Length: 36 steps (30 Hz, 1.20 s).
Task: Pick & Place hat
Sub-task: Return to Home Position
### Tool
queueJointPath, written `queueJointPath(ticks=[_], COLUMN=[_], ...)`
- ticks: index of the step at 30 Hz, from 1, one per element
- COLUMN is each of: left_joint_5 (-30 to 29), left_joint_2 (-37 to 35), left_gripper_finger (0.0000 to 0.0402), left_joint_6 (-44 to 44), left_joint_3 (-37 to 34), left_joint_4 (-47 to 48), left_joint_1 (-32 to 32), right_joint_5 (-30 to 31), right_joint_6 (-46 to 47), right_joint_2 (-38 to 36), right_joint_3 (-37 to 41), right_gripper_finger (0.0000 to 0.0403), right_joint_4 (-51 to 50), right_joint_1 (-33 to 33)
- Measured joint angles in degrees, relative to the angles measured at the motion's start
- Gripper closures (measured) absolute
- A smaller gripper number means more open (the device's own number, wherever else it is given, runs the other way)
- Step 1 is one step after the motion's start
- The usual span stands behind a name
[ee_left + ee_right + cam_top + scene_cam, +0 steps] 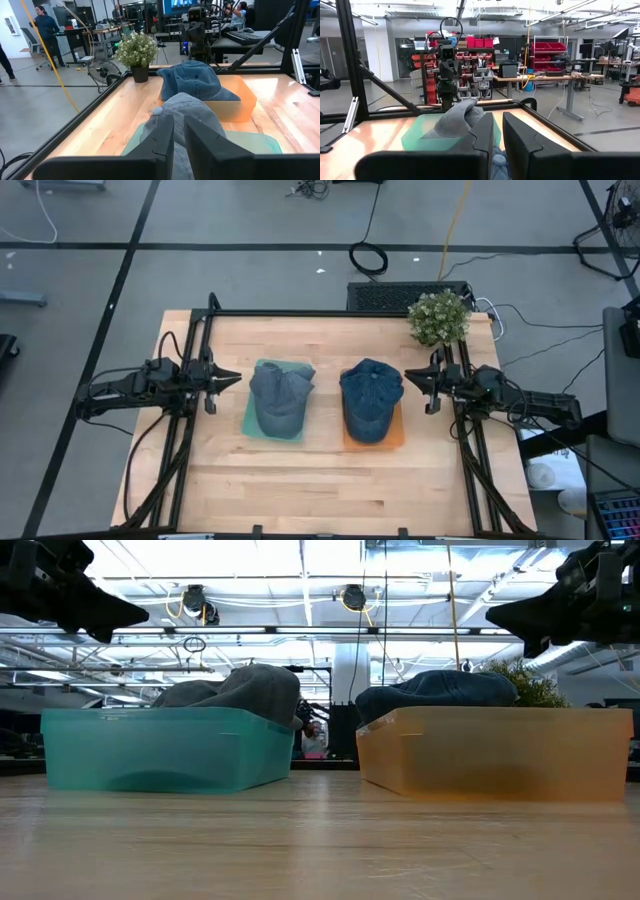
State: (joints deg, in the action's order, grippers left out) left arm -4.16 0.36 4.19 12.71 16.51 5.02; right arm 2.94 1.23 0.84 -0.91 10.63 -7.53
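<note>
Left gripper (232, 381): raised over the left side of the light wooden table (320, 490), just beside the light blue-green translucent plastic bin (250, 426), clear of it. Fingers (162, 140) nearly together, narrow slit between, nothing held.

Right gripper (410, 380): raised over the right side of the table, facing the orange translucent plastic bin (396, 442), not touching it. Fingers (482, 135) likewise almost closed, empty.

Gray fabric cap (278, 398): inside the light blue-green bin, crumpled, heaped above the rim.

Dark blue denim cap (371, 400): inside the orange bin, also above the rim.

Bins: side by side at mid-table, slightly apart.

Small potted plant with pale blossoms (438, 317): at the far right corner of the table.
</note>
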Motion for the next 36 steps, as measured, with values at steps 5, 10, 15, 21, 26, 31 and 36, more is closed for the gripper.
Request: queueJointPath(ticks=[5, 10, 15, 21, 26, 31, 36], left_joint_5=[-0.04, -0.09, -0.09, -0.09, -0.09, -0.09, -0.09], left_joint_2=[0.00, 0.00, 0.00, 0.00, 0.00, 0.00, 0.00], left_gripper_finger=[0.0339, 0.0346, 0.0358, 0.0371, 0.0365, 0.0353, 0.0342], left_joint_6=[0.00, 0.02, 0.05, 0.07, 0.04, 0.04, 0.04], left_joint_3=[0.00, 0.00, 0.00, 0.00, 0.00, 0.00, 0.00], left_joint_4=[-0.07, -0.07, -0.07, -0.08, -0.09, -0.09, -0.08], left_joint_1=[0.00, 0.00, 0.00, 0.00, 0.00, 0.00, 0.00], right_joint_5=[0.00, 0.00, 0.00, 0.00, 0.00, 0.00, 0.00], right_joint_6=[0.00, 0.00, 0.01, 0.00, 0.01, 0.00, 0.00], right_joint_2=[-0.02, -0.02, -0.02, -0.02, -0.01, -0.02, -0.02], right_joint_3=[0.04, 0.04, 0.04, 0.07, 0.07, 0.11, 0.11], right_gripper_finger=[0.0374, 0.0374, 0.0375, 0.0375, 0.0374, 0.0375, 0.0374], right_joint_4=[0.07, 0.07, 0.07, 0.07, 0.07, 0.07, 0.08], right_joint_1=[0.00, 0.00, 0.00, 0.00, 0.00, 0.00, 0.00])
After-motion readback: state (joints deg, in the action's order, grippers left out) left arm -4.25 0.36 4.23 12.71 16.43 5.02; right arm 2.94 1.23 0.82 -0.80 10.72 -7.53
